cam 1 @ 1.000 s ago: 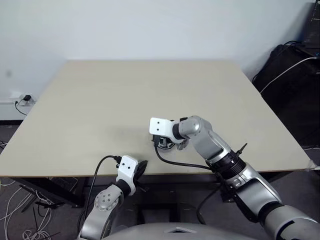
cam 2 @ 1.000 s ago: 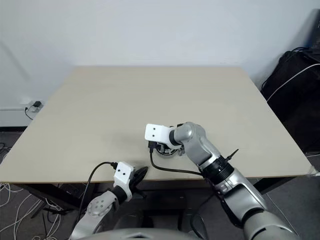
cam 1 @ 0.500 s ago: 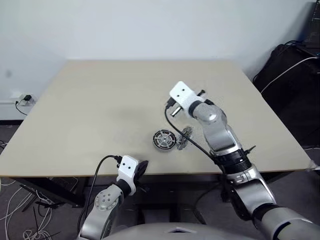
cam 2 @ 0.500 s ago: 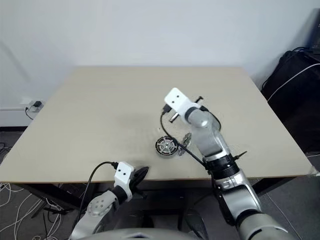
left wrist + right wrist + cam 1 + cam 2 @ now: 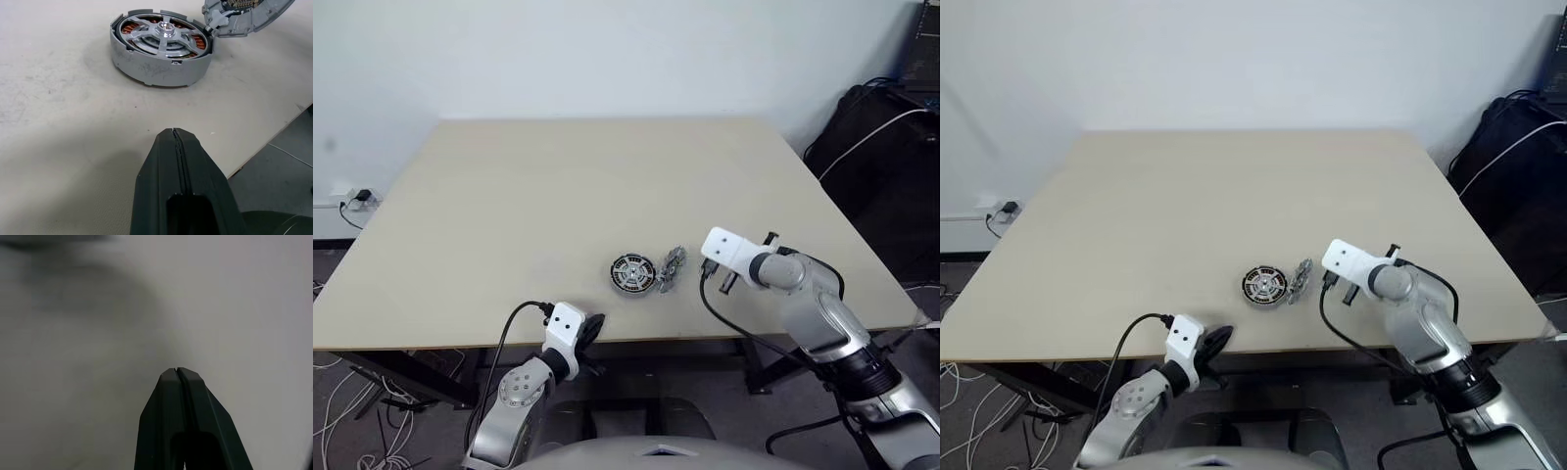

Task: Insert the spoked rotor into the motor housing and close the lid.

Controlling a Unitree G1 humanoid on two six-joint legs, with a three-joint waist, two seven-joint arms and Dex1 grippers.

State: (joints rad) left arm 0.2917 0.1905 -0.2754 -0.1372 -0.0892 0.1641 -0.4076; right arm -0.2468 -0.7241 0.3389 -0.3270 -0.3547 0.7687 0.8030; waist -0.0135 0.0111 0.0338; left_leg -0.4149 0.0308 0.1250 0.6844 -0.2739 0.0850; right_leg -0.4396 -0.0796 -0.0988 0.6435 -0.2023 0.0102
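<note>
Right arm point(image 5: 773, 271) now off motor housing point(image 5: 633, 273)

on the pale wooden bench point(image 5: 558, 186), near its front edge, sits the round grey motor housing point(image 5: 633, 273), spoked rotor point(image 5: 165, 34) inside it. the round grey metal lid point(image 5: 672, 269) leans tilted against its right side, touching. the right gripper point(image 5: 724, 286) is right of the lid, apart from it; the left gripper point(image 5: 590, 328) is at the front edge.

Robotics lab or test room: bare beige counter point(image 5: 558, 176) against a plain white wall point(image 5: 607, 49), loose cables point(image 5: 352, 431) on the floor, black equipment point(image 5: 891, 147) alongside.
</note>
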